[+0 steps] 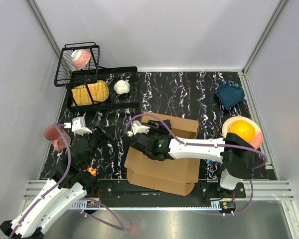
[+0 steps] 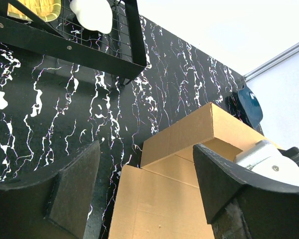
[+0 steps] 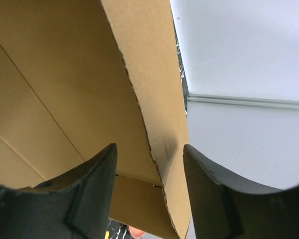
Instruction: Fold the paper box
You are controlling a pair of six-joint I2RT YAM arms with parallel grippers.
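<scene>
Right wrist view: right gripper (image 3: 149, 149) straddles the paper box (image 3: 50, 74) flap, unclenched; left gripper (image 2: 145, 147) released.

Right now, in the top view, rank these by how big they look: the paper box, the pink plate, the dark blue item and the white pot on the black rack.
1. paper box, by far
2. pink plate
3. dark blue item, clearly smaller than the plate
4. white pot

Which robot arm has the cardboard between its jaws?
The right gripper: a flap edge of the paper box stands between its jaws. The left gripper hangs open beside the box, with nothing between its jaws.
</scene>
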